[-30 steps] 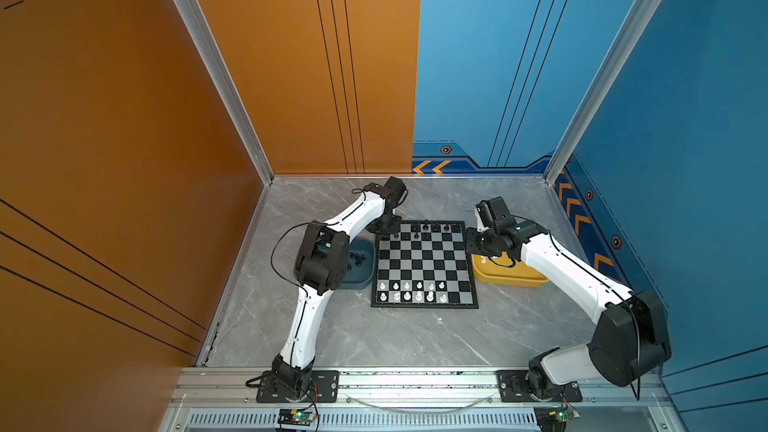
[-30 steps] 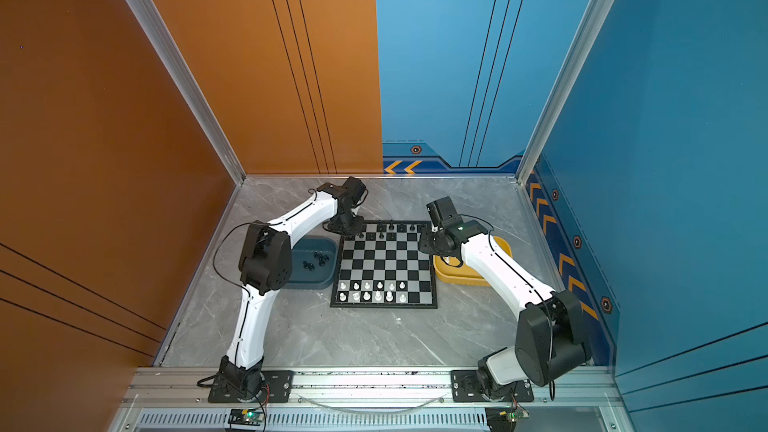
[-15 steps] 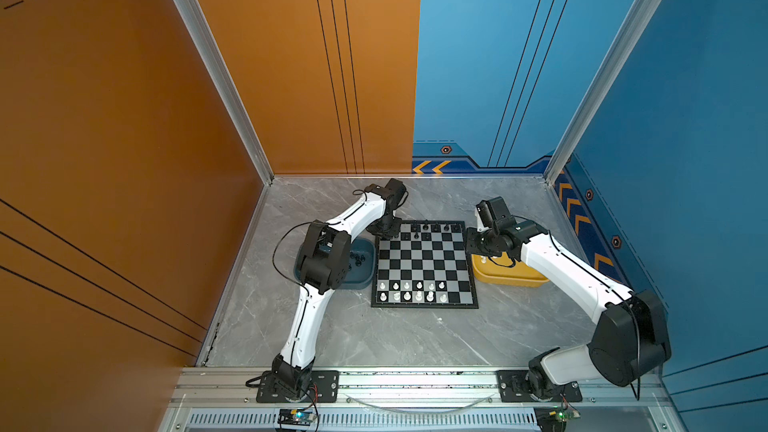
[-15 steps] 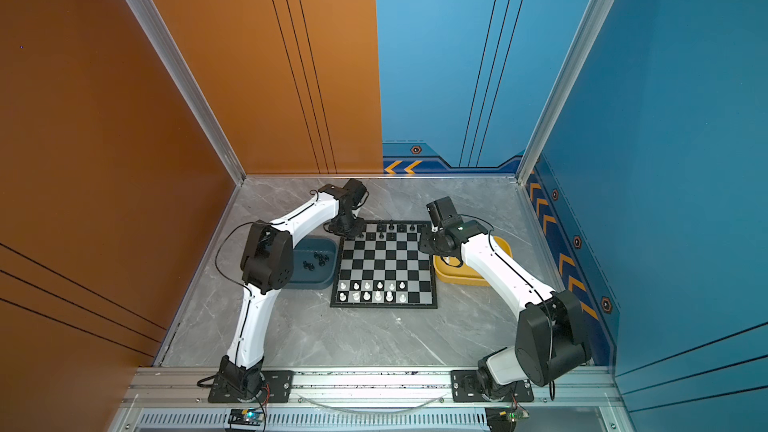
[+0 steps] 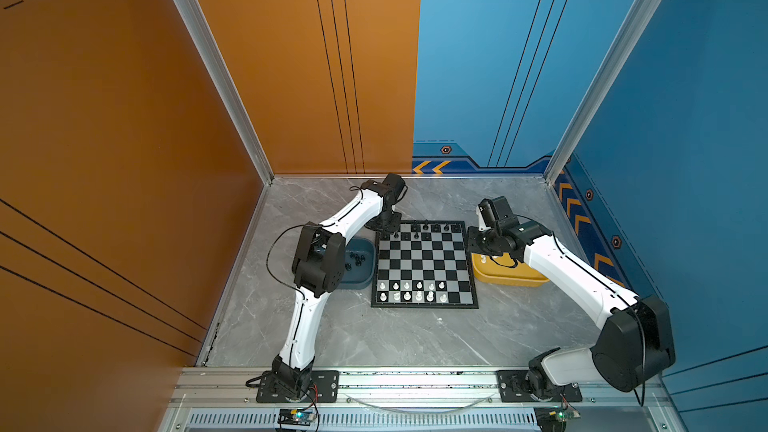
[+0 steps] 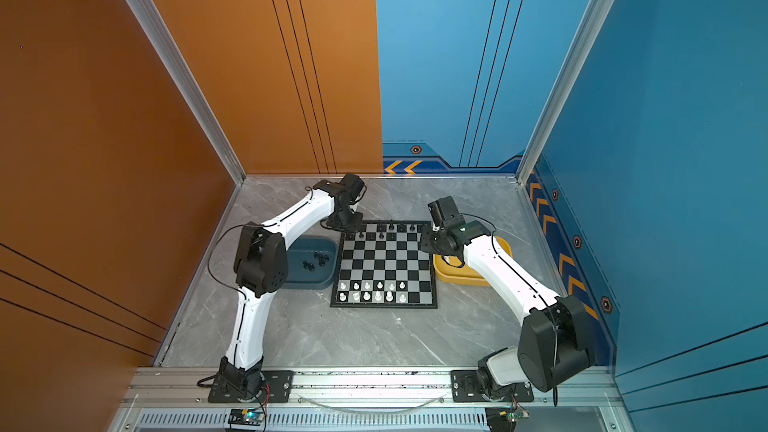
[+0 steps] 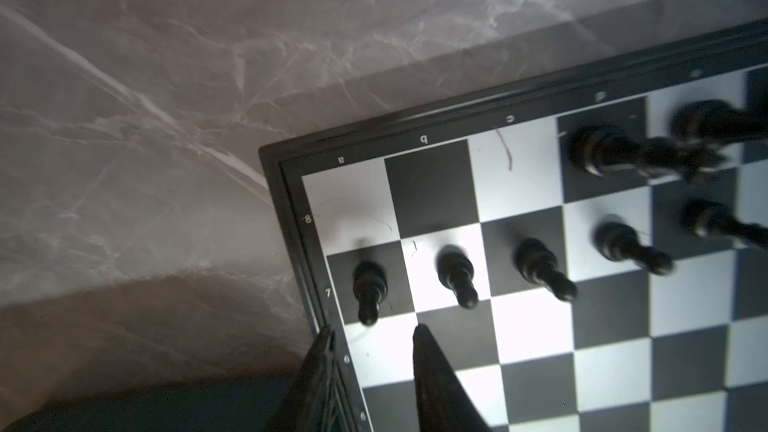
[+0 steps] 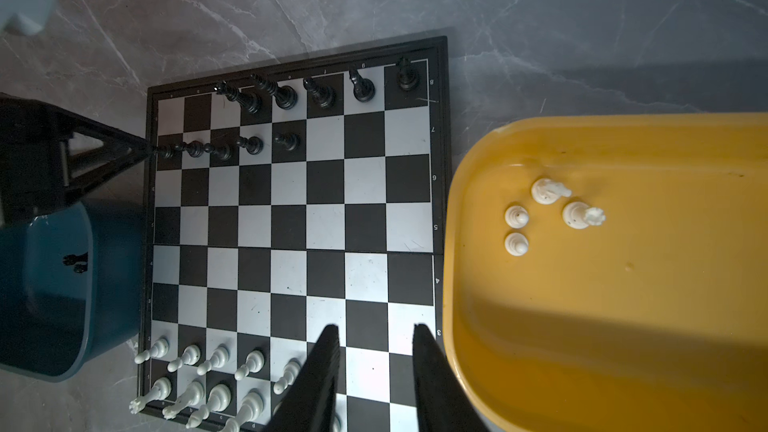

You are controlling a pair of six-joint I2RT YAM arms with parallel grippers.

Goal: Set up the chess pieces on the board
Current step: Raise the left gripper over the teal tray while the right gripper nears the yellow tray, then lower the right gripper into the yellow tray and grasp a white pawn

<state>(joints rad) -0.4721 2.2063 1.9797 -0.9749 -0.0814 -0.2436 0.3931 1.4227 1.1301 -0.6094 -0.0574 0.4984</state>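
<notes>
The board (image 5: 424, 268) (image 6: 384, 265) lies mid-table in both top views. Black chess pieces (image 8: 286, 97) fill part of its two far rows, and white ones (image 8: 216, 359) part of its two near rows. My left gripper (image 7: 374, 331) (image 5: 386, 233) hangs open over the far left corner. Just past its tips, free of both, a black pawn (image 7: 369, 284) stands upright at the end of a row of pawns. Open and empty, my right gripper (image 8: 376, 328) (image 5: 476, 245) hovers at the board's right edge beside the yellow tray (image 8: 623, 326).
The yellow tray (image 5: 511, 278) right of the board holds several white pieces (image 8: 544, 214). A dark teal tray (image 5: 361, 276) left of it holds several black pieces (image 5: 356, 259), partly behind my left elbow. Booth walls close in on the left, back and right.
My left gripper's jaws have spread apart and let go of the black pawn, which now stands on its square. The right arm has moved only slightly.
</notes>
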